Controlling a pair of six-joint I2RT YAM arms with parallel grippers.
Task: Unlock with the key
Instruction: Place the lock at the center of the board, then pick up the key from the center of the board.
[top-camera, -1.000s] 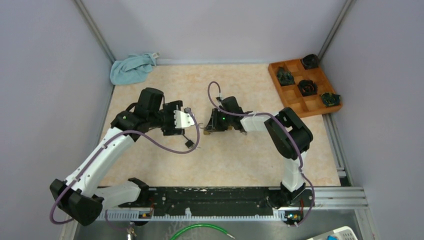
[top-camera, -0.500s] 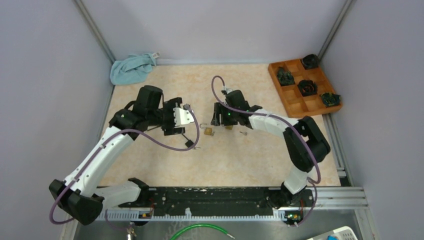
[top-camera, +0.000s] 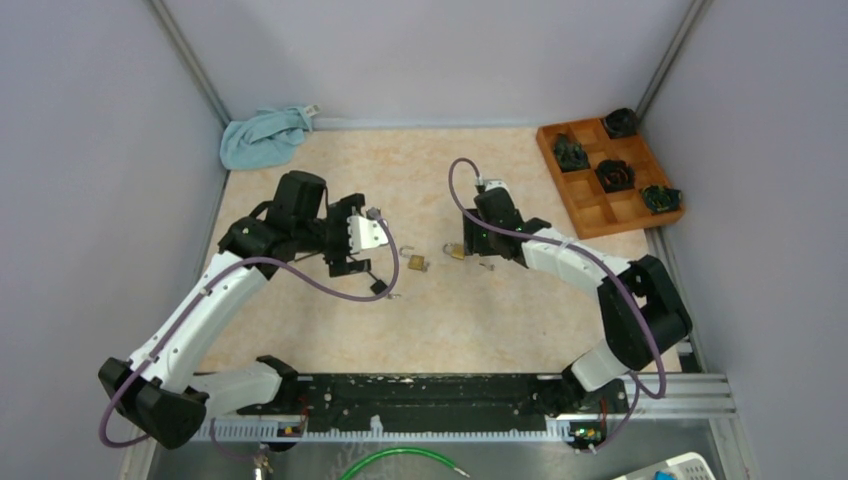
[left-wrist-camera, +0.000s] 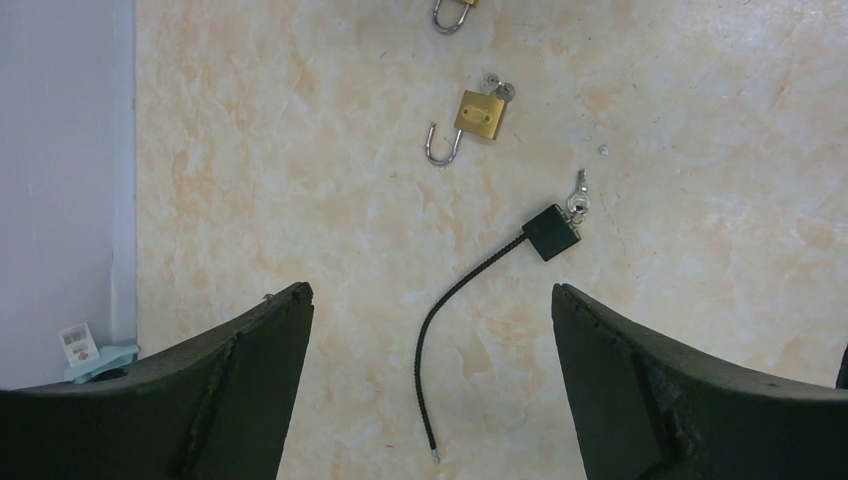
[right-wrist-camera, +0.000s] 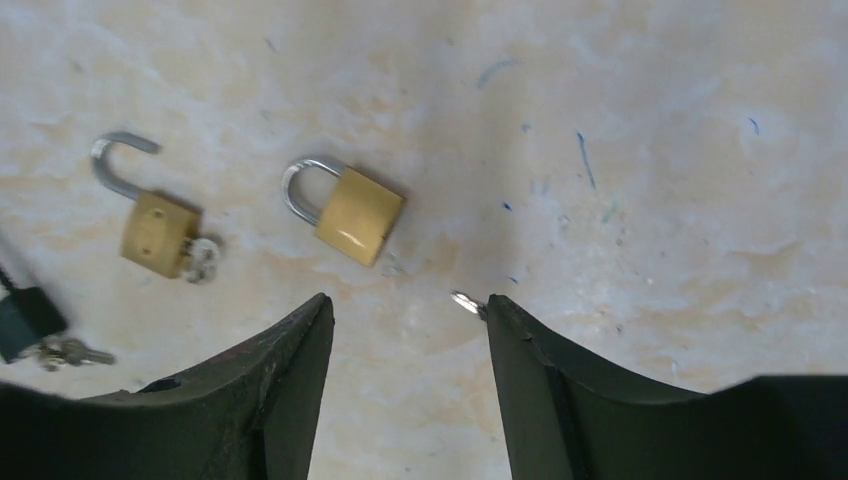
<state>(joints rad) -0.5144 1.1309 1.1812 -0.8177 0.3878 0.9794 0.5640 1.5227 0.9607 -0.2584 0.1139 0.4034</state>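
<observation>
Near the middle of the bench (top-camera: 480, 330), two brass padlocks lying flat, close together but not touching.

Closed padlock (right-wrist-camera: 358, 210) on the side toward the right edge, shackle seated in its body. Near it, a little toward the near right corner, a loose key (right-wrist-camera: 468, 301): small, silver, flat on the surface and in no keyhole.

Keyed padlock (left-wrist-camera: 478, 115) on the side toward the left edge, shackle swung free at one end, a key in its base.

Toward the near edge from the keyed padlock, a black cable lock (left-wrist-camera: 551, 231) with a key at its body. Thin cable trailing off in a loose curve, far end free.

Right fingers (right-wrist-camera: 270, 400) spread apart above the closed padlock and the loose key, gripping nothing. In the right wrist view, key seen in the gap between the two tips, hard against the edge of one. No contact: the tips are above it.

Left fingers (left-wrist-camera: 250, 390) set wide apart, held above the bench with nothing between them, looking down on the cable lock and both padlocks.

In the far left corner, a crumpled light blue cloth (top-camera: 262, 135). In the far right corner, a wooden tray (top-camera: 588, 205) with dark objects in several of its compartments.
</observation>
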